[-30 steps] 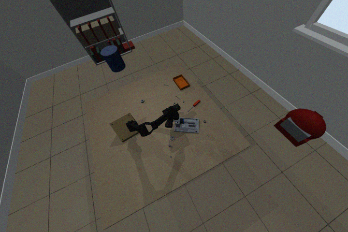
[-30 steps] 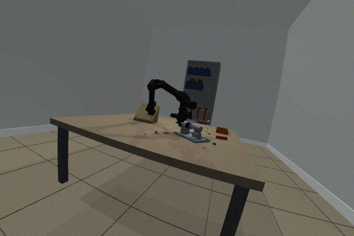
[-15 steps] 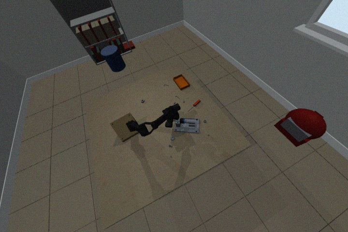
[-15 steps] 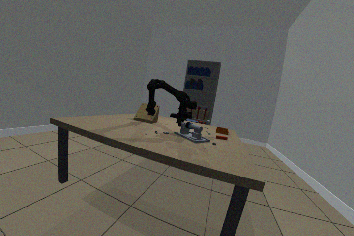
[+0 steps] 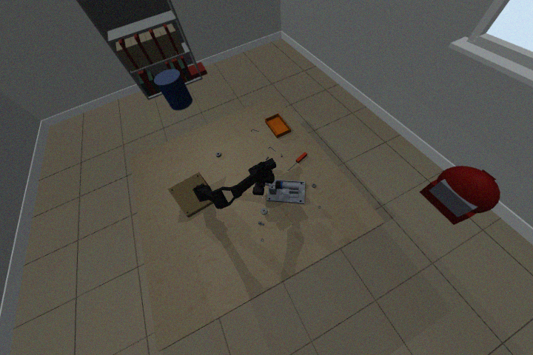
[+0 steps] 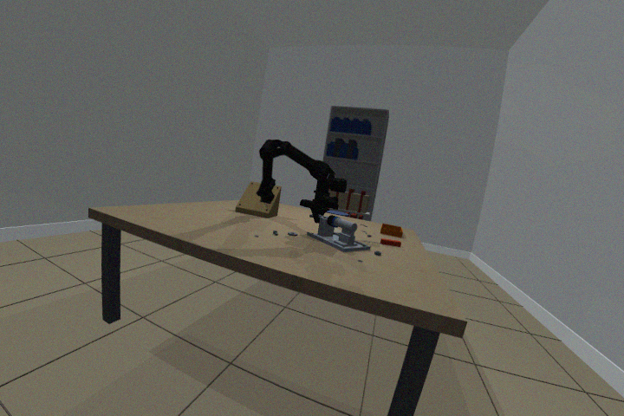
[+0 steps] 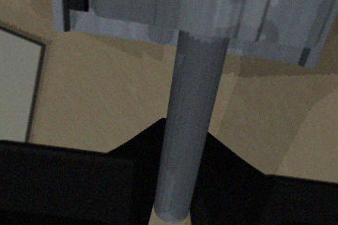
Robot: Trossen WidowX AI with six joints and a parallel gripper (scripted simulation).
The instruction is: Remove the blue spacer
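My gripper is shut on the grey shaft, whose free end shows below the fingers in the wrist view. The shaft runs into the grey fixture on the table. The fixture has a small upright support nearest the gripper and the big round housing beyond it. Between them a blue spacer sits in line against the housing, with a dark spacer beside it on the support side. The exact gaps and the shaft's inner end are hidden.
An orange tray and a red-handled screwdriver lie beyond the fixture. Several small metal parts are scattered around it, one a round washer. The arm stands on a wooden wedge.
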